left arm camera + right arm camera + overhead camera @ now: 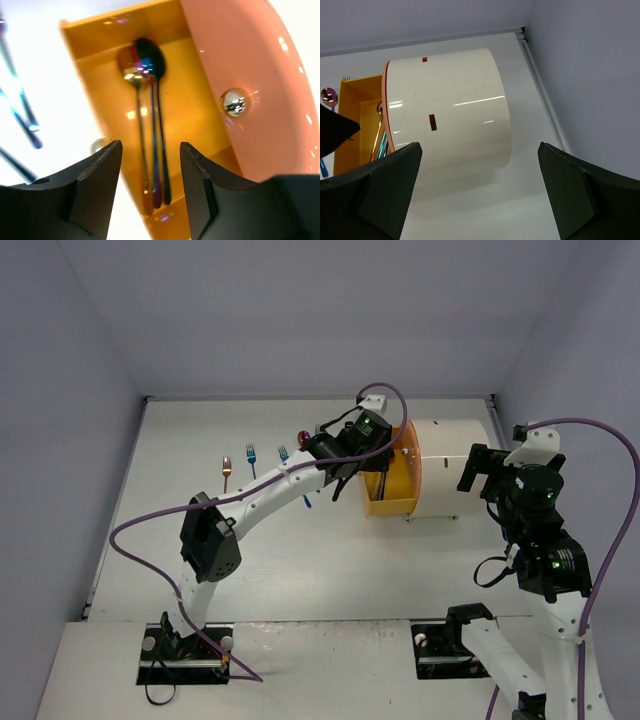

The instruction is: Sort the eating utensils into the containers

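While the left hand (151, 147) hovers over the open orange drawer (195, 110) with its fingers spread and empty, three spoons (150, 65) lie side by side inside it, bowls together. The right hand (480, 147), spread wide and holding nothing, faces the white cabinet (455, 100) from its closed end. Farther out on the worktop (300, 570), more utensils (251, 460) lie in a row left of the drawer.

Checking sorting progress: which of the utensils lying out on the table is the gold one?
The gold utensil at the left end of the row; the neighbouring forks to its right are blue.
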`<state>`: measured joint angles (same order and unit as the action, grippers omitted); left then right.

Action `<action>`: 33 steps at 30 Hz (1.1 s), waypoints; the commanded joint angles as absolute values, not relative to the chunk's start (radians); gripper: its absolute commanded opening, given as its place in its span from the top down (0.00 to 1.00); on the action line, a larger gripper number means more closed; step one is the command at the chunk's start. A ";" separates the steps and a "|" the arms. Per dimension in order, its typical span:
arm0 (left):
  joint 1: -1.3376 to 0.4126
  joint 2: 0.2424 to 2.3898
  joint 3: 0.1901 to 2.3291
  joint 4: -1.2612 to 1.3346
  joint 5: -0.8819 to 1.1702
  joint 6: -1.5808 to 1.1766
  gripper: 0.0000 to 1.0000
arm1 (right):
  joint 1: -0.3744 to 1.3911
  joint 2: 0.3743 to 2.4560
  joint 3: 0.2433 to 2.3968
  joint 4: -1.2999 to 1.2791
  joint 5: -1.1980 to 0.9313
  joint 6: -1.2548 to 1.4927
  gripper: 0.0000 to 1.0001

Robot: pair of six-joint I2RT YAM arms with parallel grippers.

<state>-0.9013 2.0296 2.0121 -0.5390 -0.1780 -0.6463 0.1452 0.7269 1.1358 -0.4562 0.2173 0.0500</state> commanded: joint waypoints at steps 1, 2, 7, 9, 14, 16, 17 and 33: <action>-0.867 1.850 1.974 -0.512 -0.313 -0.616 0.52 | 0.152 0.722 1.133 -0.411 0.243 0.034 0.00; -0.848 1.835 1.954 -0.512 -0.327 -0.620 0.52 | 0.152 0.721 1.131 -0.411 0.244 0.035 0.00; -0.720 1.832 1.888 -0.514 -0.311 -0.678 0.52 | 0.158 0.721 1.131 -0.411 0.245 0.035 0.00; -0.684 1.866 1.889 -0.514 -0.296 -0.681 0.52 | 0.160 0.722 1.131 -0.413 0.245 0.037 0.00; -0.624 2.007 1.928 -0.514 -0.308 -0.697 0.52 | 0.166 0.721 1.126 -0.411 0.238 0.043 0.00; -0.604 2.050 1.947 -0.513 -0.311 -0.713 0.52 | 0.166 0.718 1.126 -0.411 0.237 0.043 0.00; -0.595 2.067 1.953 -0.514 -0.311 -0.717 0.52 | 0.166 0.715 1.126 -0.411 0.238 0.043 0.00; -0.554 2.342 2.094 -0.498 -0.297 -0.735 0.52 | 0.166 0.686 1.101 -0.431 0.170 0.094 0.00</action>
